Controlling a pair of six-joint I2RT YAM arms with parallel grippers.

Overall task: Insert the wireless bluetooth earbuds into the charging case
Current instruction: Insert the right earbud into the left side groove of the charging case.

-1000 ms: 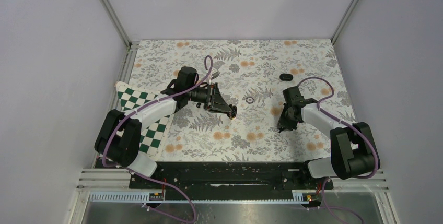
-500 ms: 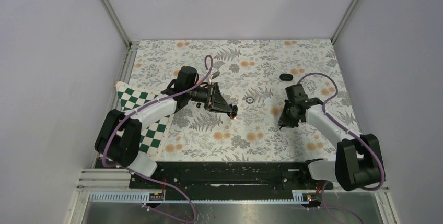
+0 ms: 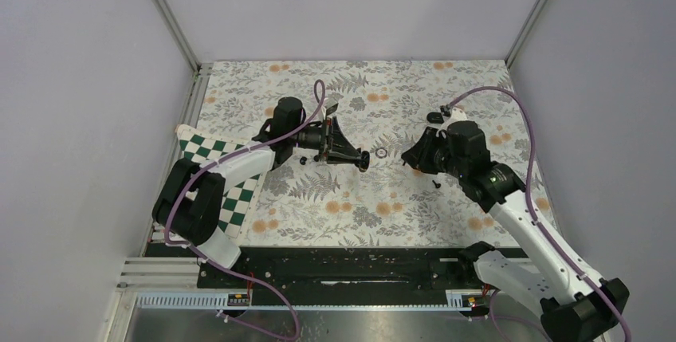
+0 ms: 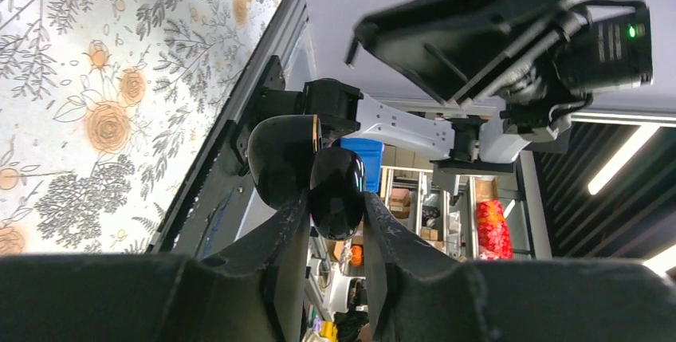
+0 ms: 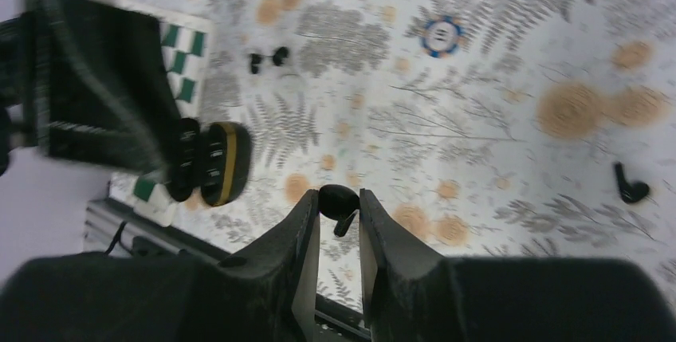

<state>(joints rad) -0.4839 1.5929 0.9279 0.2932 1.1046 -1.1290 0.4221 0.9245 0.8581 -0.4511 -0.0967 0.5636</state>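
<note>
The charging case [image 4: 335, 190], glossy black with its lid [image 4: 281, 159] swung open, is held off the table by my left gripper [image 4: 336, 202], which is shut on it. In the right wrist view the case [image 5: 214, 163] shows a gold inner rim. My right gripper [image 5: 337, 198] is shut on one black earbud [image 5: 339, 201], stem hanging down, in the air a short way right of the case. From above, the left gripper [image 3: 363, 159] and the right gripper [image 3: 408, 159] face each other. A second earbud [image 3: 435, 184] lies on the mat below the right gripper.
A blue-and-white ring-shaped chip [image 3: 381, 152] lies on the floral mat [image 3: 335, 206] between the two grippers. A green chequered cloth [image 3: 209, 159] covers the left edge. A small black object [image 3: 434, 118] sits behind the right arm's cable. Two tiny dark bits [image 5: 267, 58] lie near the cloth.
My right arm has risen from the mat and swung left toward the case, carrying an earbud. The left gripper with the open case has shifted slightly right.
</note>
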